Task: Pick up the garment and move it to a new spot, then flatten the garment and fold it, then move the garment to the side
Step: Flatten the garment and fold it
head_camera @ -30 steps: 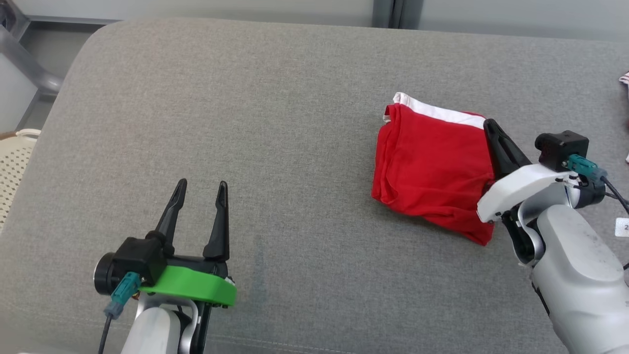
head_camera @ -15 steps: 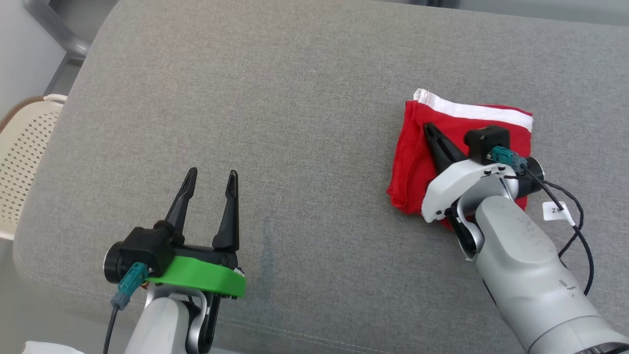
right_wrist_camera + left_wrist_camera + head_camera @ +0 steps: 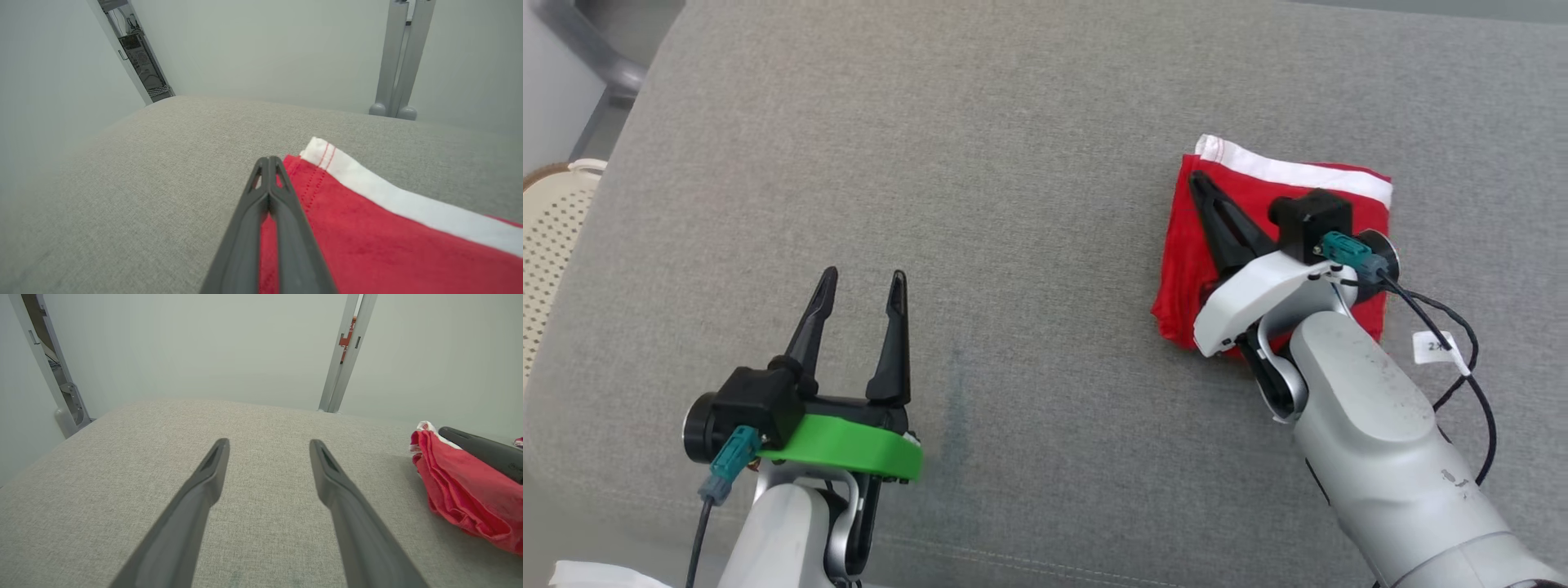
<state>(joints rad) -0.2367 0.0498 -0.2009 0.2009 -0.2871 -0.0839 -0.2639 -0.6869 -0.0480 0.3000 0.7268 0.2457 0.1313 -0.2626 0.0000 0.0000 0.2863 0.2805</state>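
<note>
Lying folded in a compact square on the right of the grey upholstered cushion (image 3: 1013, 122), the red garment (image 3: 1180, 269) with its white hem band (image 3: 1290, 167) looks light, soft and limp, best pinched at a layered edge or corner. Right end effector (image 3: 1194, 175): fully closed, empty, laid over the garment's top. Left end effector (image 3: 863, 276): wide open, empty, well apart; a cream perforated item (image 3: 547, 237) sits off-cushion, obstructing nothing.

Right pincer (image 3: 1199, 180) moved leftward across the garment (image 3: 1183, 265) — from its right edge, tips now near far-left corner
</note>
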